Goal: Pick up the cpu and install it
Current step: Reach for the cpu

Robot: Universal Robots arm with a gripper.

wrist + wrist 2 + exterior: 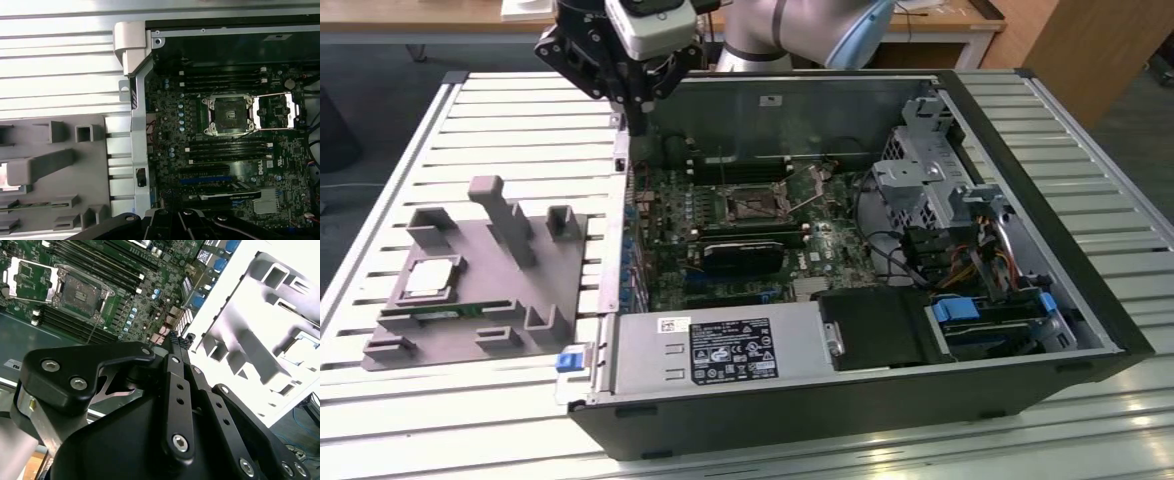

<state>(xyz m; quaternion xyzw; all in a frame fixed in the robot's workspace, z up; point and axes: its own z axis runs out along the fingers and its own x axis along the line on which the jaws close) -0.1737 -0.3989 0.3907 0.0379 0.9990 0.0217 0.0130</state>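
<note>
The cpu (430, 279), a small silver square, lies flat in a pocket of the grey holder (520, 290) on the exterior view's left, outside the computer case. My gripper (638, 122) hangs high over the case's far left wall, well apart from the cpu. Its black fingers (176, 371) meet at the tips and hold nothing. The motherboard's socket (227, 114) stands bare with its metal lid (275, 111) swung open beside it; it also appears in the exterior view (754, 207). A pale corner of the cpu (6, 176) peeks in at the picture's edge in the first wrist view.
The open black case (1067, 330) lies on a slatted white table (480, 110). Inside are a drive cage (927, 165), cables and a grey power supply (714, 350). A green memory stick (454, 312) lies in the holder, which has upright posts (500, 215).
</note>
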